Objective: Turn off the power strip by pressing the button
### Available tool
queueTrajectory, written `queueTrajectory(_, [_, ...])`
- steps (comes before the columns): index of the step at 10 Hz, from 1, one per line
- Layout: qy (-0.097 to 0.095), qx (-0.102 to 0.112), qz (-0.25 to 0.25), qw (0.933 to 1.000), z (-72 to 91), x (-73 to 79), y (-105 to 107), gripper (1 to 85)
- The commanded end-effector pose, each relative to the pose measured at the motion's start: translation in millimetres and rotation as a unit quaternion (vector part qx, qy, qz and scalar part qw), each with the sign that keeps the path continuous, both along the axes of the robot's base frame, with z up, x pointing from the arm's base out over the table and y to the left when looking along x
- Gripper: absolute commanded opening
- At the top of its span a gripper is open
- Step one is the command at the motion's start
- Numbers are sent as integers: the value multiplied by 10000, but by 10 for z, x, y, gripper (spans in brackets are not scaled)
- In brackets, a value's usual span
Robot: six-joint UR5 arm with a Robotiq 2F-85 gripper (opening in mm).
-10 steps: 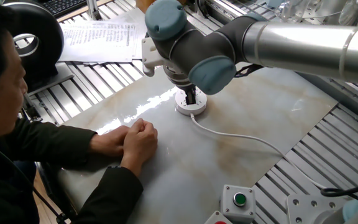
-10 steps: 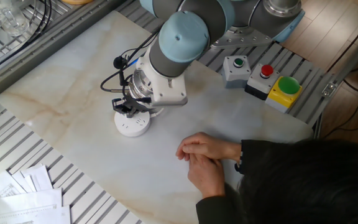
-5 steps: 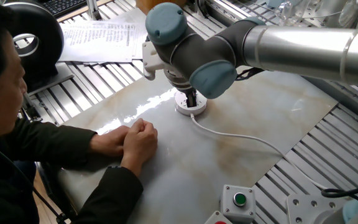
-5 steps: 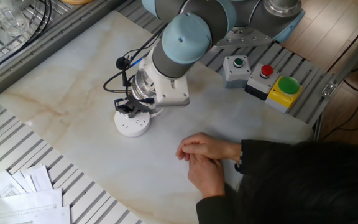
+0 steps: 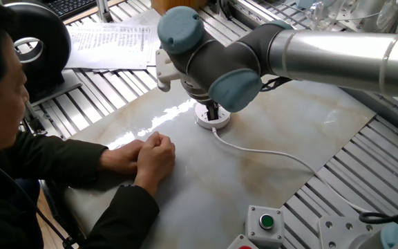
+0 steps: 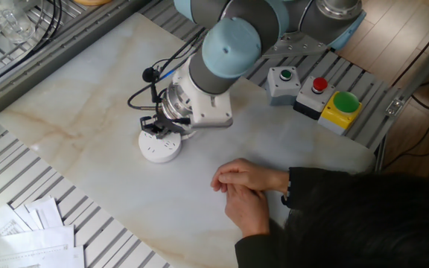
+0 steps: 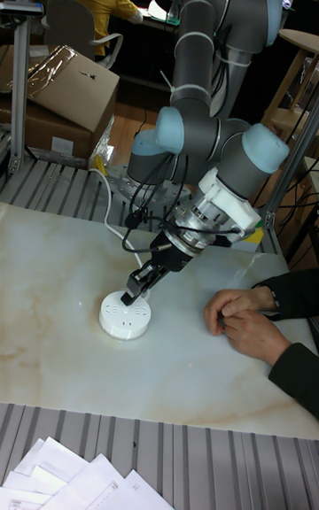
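Observation:
The power strip (image 5: 209, 122) (image 6: 159, 150) (image 7: 123, 318) is a round white puck lying flat on the marble tabletop, with dark slots across its face. Its thin white cord (image 5: 271, 153) trails away across the table. My gripper (image 5: 213, 111) (image 6: 158, 129) (image 7: 131, 294) comes down at a slant onto the puck's top edge. The dark fingers are pressed together, and their tips touch the puck's face. The button itself is hidden under the fingertips.
A seated person's clasped hands (image 5: 150, 153) (image 6: 238, 186) (image 7: 241, 317) rest on the marble close to the puck. A grey box with a green button (image 5: 264, 223) (image 6: 282, 81) and a red and yellow button box (image 6: 326, 99) sit at the table edge. Papers (image 5: 109, 41) (image 7: 80, 475) lie on the slats.
The wrist has shifted only slightly, while the fingertips stay on the puck. The puck and the person's hands have not moved.

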State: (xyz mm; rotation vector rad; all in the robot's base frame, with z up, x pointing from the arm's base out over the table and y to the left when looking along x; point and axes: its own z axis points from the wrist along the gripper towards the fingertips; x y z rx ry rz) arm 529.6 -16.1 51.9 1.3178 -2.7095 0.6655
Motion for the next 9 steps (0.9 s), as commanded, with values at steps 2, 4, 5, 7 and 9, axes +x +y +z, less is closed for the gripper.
queueTrajectory(2, [-334,748,-1314,9879,679,8,37,10])
queueTrajectory(4, [-510,1607,-1985,9655,985,116,50,10])
queueTrajectory(5, [-473,1875,-2148,9573,1127,117,-5,10])
queueTrajectory(7, [-629,2128,-2286,9479,1277,112,-170,10])
queueTrajectory(9, [-727,2200,-2296,9453,1262,127,-284,10])
